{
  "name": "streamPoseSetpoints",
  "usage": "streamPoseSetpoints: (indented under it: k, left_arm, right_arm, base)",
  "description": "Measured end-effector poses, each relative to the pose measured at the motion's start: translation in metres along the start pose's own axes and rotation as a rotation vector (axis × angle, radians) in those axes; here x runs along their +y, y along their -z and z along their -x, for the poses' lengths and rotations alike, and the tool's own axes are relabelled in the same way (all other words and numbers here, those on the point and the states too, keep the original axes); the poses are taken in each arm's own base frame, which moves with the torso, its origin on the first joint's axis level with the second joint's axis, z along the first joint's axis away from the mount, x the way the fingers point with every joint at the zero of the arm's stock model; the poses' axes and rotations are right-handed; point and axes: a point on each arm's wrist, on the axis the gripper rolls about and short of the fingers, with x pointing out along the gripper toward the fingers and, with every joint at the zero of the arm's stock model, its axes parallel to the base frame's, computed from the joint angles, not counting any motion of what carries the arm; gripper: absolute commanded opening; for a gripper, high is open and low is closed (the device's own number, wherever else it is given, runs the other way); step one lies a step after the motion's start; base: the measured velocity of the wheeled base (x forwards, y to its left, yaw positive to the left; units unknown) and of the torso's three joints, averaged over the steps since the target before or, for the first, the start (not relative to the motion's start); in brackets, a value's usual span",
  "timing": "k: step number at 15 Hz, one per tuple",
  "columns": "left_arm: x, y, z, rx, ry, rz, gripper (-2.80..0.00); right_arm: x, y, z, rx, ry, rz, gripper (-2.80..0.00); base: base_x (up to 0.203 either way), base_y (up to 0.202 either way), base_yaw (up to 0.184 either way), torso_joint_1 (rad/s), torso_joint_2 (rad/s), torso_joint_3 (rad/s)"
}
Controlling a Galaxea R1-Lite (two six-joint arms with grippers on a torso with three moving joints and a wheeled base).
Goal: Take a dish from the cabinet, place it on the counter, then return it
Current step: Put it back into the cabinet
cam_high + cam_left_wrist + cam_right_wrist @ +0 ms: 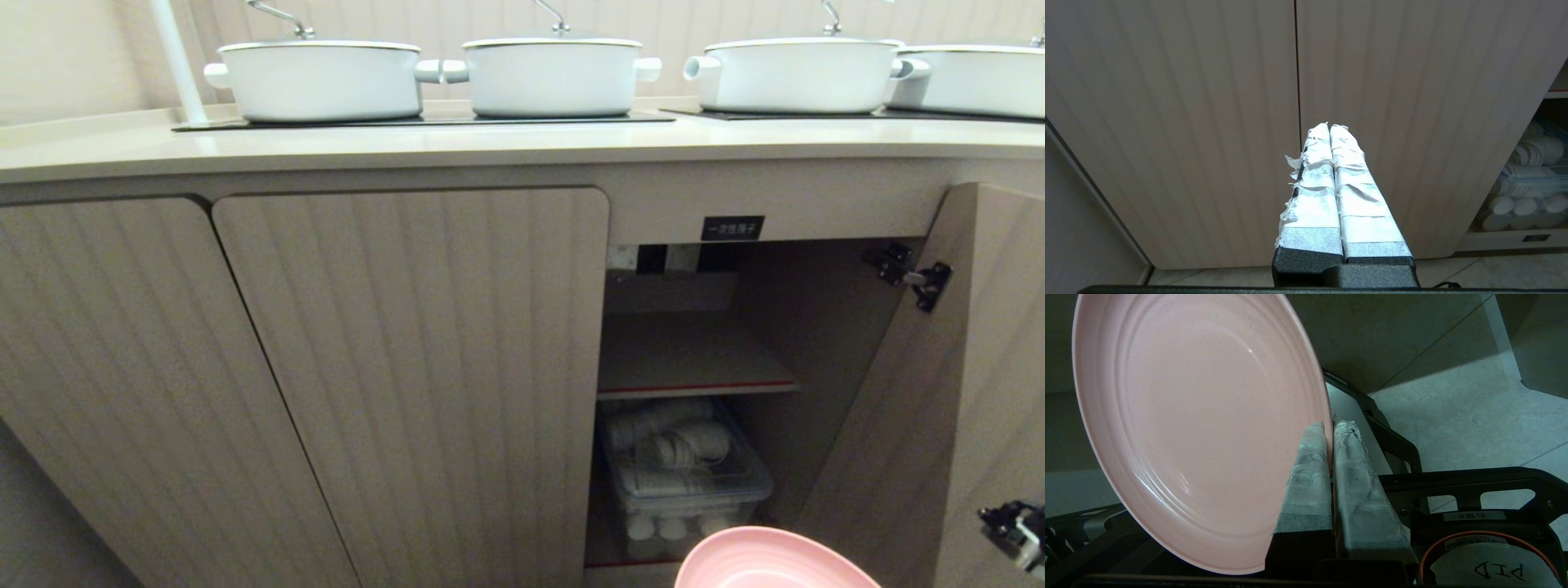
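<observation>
Pink dish (771,559) nearest, cut off at the bottom edge of the head view, right of centre, low in front of the open cabinet (694,359). Pinched at its rim by the right gripper (1330,428), taped fingers (1308,482) closed tight on the edge, plate tilted steeply with its hollow facing the wrist camera.

Left to right in the head view: 2 closed fluted doors (408,367) filling the left and centre; then the opening under the small black label (732,228), shelf (694,367) bare, clear tub of white cups (686,474) on the floor below it; then the swung-out door (939,392) at the right edge. Along the top, counter (490,147) with 4 white pots (318,77) on the black hobs.

Left gripper (1329,127) parked, fingers pressed together on nothing, pointing at the closed doors.

Progress, judged from this: dish out of the cabinet and in hand, not on the counter. Whether bound up for the counter or back for the shelf, not possible to tell. Left either way: dish set down, on counter or shelf.
</observation>
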Motion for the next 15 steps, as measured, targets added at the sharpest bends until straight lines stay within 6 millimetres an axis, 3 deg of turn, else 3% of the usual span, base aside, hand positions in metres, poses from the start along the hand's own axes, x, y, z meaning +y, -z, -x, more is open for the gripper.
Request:
streamPoseSetpoints:
  k: [7, 15]
  left_arm:
    - [0.0, 0.0, 0.0, 0.0, 0.0, 0.0, -2.8]
    - [0.0, 0.0, 0.0, 0.0, 0.0, 0.0, -2.8]
  right_arm:
    - [0.003, -0.003, 0.002, -0.013, -0.009, 0.001, -2.8]
    - [0.021, -0.024, 0.012, -0.064, -0.061, -0.017, -2.8]
  base:
    - [0.0, 0.0, 0.0, 0.0, 0.0, 0.0]
    - [0.0, 0.0, 0.0, 0.0, 0.0, 0.0]
